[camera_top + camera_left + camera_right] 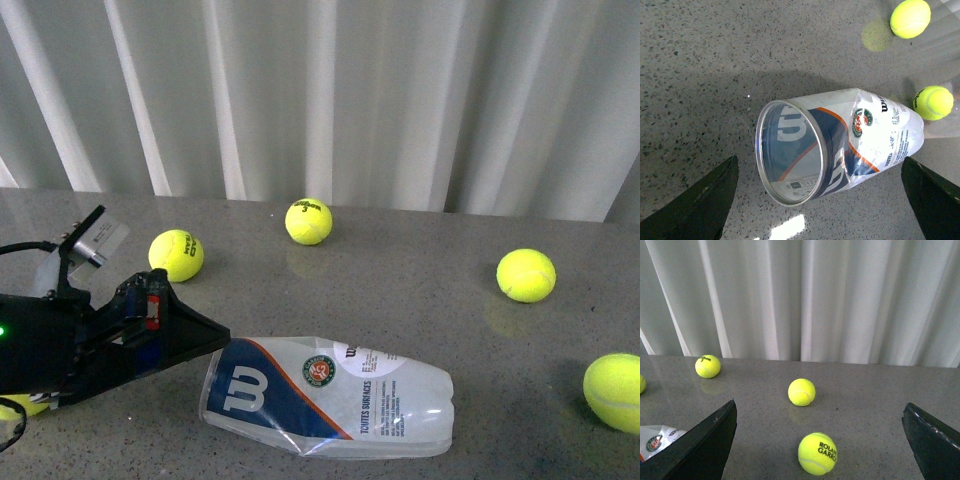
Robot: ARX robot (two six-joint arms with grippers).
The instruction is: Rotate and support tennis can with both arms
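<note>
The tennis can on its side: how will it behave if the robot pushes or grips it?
Probably light: the tennis can looks empty through its clear end. Its wall seems thin, already dented and creased, so a hard squeeze may crush it. Lying on the table, it may roll when pushed.

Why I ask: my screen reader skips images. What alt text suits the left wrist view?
A tennis can lies on its side on a grey table, round end toward the camera, ahead of the open left gripper. Two yellow tennis balls sit beyond it.
</note>
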